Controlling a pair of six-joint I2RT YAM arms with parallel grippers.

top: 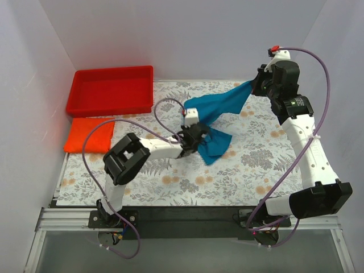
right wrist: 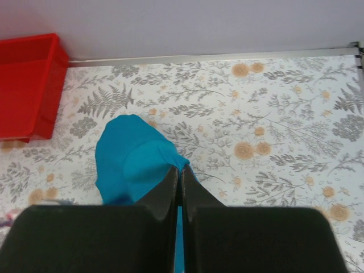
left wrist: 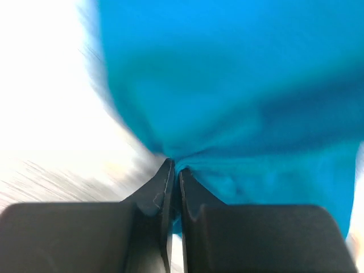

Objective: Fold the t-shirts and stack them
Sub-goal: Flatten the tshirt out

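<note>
The teal-blue t-shirt (top: 219, 111) stretches across the middle of the table, lifted between both arms. My left gripper (top: 195, 138) is shut on its lower part; in the left wrist view the blue cloth (left wrist: 239, 96) bunches right at the closed fingertips (left wrist: 175, 169). My right gripper (top: 257, 84) is shut on the shirt's far end, raised near the back wall; its wrist view shows blue cloth (right wrist: 128, 162) pinched at the tips (right wrist: 180, 169) and hanging down. The orange-red t-shirt (top: 89, 135) lies folded flat at the table's left edge.
A red plastic tray (top: 111, 90) stands at the back left, beside the wall, just behind the folded orange-red shirt. A floral cloth (top: 250, 165) covers the table. White walls close in the left, back and right sides.
</note>
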